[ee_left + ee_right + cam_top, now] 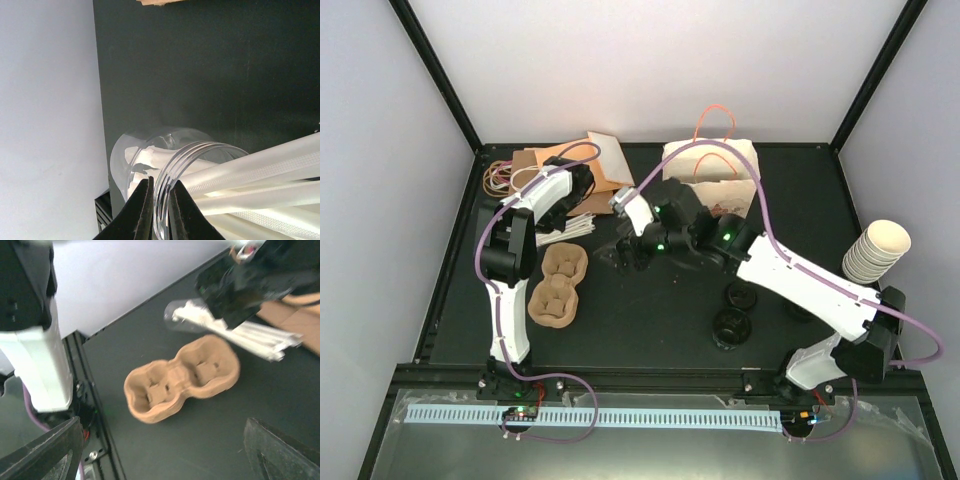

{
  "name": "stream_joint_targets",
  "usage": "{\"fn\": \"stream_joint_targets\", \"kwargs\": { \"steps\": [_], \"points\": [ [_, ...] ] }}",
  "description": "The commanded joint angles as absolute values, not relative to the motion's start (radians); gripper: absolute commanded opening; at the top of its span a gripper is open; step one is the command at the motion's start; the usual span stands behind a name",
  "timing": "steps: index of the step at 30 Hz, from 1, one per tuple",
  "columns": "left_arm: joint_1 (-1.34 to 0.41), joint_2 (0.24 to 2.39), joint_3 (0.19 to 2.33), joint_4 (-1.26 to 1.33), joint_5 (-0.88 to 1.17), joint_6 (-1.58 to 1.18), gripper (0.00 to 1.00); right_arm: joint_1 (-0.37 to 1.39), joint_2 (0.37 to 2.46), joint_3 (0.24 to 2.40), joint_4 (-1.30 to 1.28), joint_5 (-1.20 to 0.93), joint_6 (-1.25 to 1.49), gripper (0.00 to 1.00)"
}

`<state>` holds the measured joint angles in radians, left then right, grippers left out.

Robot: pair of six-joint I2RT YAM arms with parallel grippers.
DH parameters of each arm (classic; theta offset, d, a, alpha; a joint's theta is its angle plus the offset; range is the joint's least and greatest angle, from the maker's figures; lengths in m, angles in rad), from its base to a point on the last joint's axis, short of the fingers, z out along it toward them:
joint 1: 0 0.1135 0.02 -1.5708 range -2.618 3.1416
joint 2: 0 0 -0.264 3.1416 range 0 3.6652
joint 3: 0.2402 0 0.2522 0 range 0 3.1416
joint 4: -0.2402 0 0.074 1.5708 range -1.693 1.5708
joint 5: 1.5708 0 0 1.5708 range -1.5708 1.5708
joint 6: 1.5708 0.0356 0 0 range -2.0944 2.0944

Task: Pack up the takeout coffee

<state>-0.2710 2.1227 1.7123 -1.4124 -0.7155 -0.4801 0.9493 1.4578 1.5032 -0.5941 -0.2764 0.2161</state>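
The takeout coffee is hidden in every view. My left gripper (pixel 160 205) is shut on the threaded rim of a clear jar (pixel 145 150) lying on its side, one finger inside and one outside. White wrapped straws (pixel 260 170) stick out of the jar. From above, the left gripper (pixel 582 190) is at the back left over the straws (pixel 570 228). My right gripper (pixel 165 455) is open with nothing in it, hovering near a stack of tan pulp two-cup carriers (pixel 182 377). From above, the right gripper (pixel 625 250) is just right of the carriers (pixel 558 285).
A paper bag (pixel 710 165) with orange handles stands at the back centre. A tall stack of cream cups (pixel 875 250) is at the right edge. Black lids (pixel 732 325) lie front right. Brown cardboard pieces (pixel 570 165) and rubber bands (pixel 500 178) sit back left.
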Motion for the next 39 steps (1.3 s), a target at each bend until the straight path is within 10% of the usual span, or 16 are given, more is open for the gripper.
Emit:
{"fn": "stream_joint_targets", "kwargs": {
  "steps": [1, 39],
  "points": [
    [-0.285, 2.137, 1.697, -1.284, -0.589, -0.495, 0.02, 1.015, 1.45, 1.406, -0.499, -0.231, 0.299, 0.89],
    [-0.272, 2.134, 1.701, -1.262, -0.569, -0.457, 0.01, 1.18, 1.944, 1.442, -0.368, -0.038, 1.003, 0.89]
  ]
}}
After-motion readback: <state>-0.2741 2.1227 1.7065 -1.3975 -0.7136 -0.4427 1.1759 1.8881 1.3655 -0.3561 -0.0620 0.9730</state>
